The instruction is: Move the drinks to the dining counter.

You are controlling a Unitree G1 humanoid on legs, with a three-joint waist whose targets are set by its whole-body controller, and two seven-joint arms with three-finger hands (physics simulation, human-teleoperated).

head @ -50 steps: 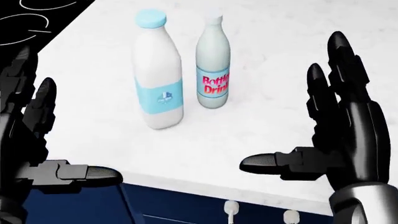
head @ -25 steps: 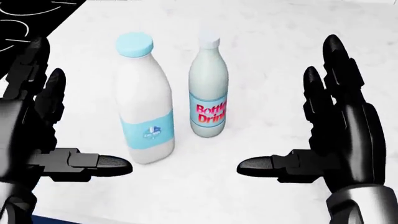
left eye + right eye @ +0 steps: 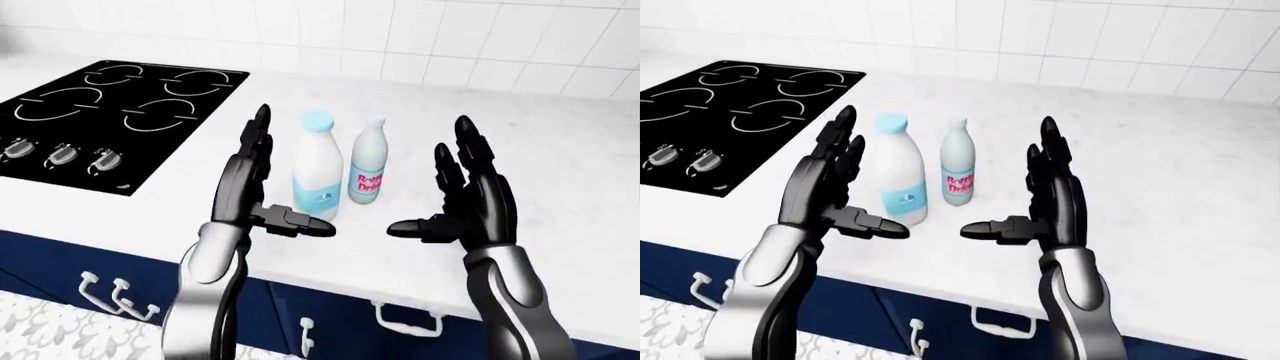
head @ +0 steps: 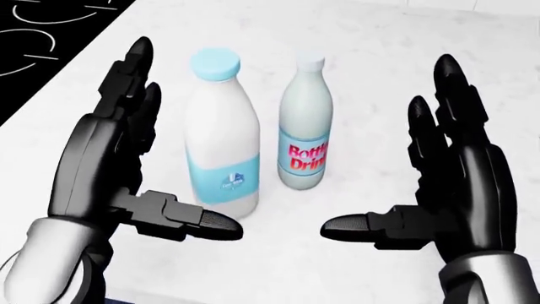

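- Drinks first: two bottles stand upright on the white marble counter, close beside each other but with a narrow gap between them.
- On the head view's left is the milk bottle, white with a pale blue cap and a pale blue label band.
- On its right is the slimmer bottled drink, pale with a white cap and red lettering on a blue label.
- My left hand is spread, fingers up and thumb pointing inward. It sits just beside the milk bottle on the view's left, and whether the thumb touches it I cannot tell.
- My right hand is spread the same way, palm facing the bottles, clearly apart from the bottled drink and holding nothing.
- Both bottles lie between my two palms.
- In the left-eye view a black cooktop with four ring marks and knobs lies at the left, set in the same counter.
- White wall tiles run along the top; navy cabinet fronts with white handles show below the counter edge.
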